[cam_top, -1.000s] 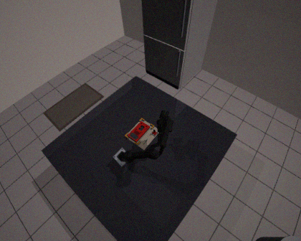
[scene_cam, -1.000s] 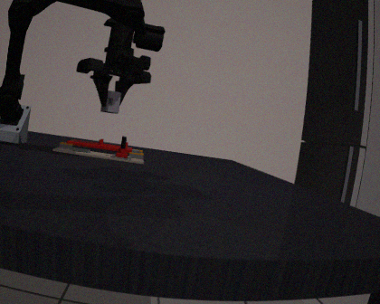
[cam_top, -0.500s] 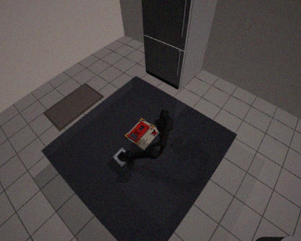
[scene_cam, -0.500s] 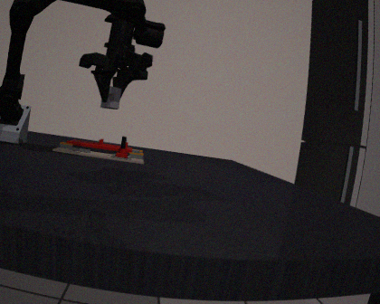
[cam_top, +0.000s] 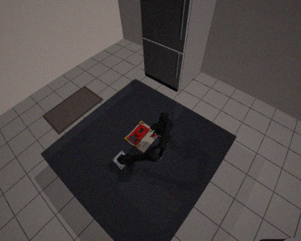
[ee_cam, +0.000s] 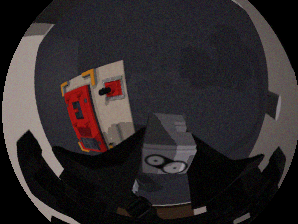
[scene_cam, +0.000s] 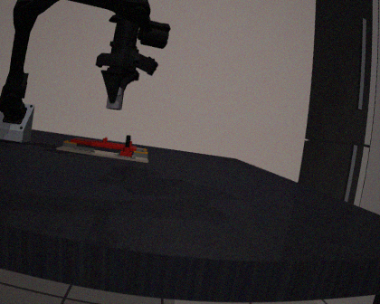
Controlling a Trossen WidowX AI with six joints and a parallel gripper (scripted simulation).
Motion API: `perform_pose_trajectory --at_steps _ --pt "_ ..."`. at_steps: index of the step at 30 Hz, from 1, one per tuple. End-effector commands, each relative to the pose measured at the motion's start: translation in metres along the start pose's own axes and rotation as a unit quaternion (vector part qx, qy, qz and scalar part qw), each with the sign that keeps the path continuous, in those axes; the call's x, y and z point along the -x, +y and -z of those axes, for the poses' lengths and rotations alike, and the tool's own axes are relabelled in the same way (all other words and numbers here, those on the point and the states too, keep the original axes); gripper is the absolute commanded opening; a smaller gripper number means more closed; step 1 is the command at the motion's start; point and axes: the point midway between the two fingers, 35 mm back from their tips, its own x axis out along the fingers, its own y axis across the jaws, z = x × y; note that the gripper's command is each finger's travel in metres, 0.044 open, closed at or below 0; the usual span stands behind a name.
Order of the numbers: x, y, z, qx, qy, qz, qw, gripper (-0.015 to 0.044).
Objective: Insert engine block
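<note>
One hand [scene_cam: 115,100] is gripping the engine block [ee_cam: 164,156], so we still have to align its slot over the car body [ee_cam: 83,112] rib

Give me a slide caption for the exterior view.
Gripper holds the gray engine block high above the red car body.

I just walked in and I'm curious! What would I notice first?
Probably the black robot arm holding a grey engine block in its gripper, high above the dark table. Below it lies the bright red car body on its pale board.
</note>
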Motion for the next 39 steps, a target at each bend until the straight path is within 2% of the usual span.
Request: perform_pose_trajectory --at_steps 1,10,20,29,39 --pt "-0.0015 0.0015 0.0006 0.068 0.002 -0.002 0.998 0.0000" --pt "-0.0031 0.0015 0.0005 0.221 0.003 -0.002 0.975 0.0000" --pt "-0.0048 0.0015 0.0004 0.385 0.004 -0.003 0.923 0.0000" --pt "-0.0064 0.0015 0.0004 0.523 0.005 -0.004 0.852 0.0000" --pt "-0.0082 0.0015 0.0003 0.662 0.005 -0.005 0.750 0.0000"
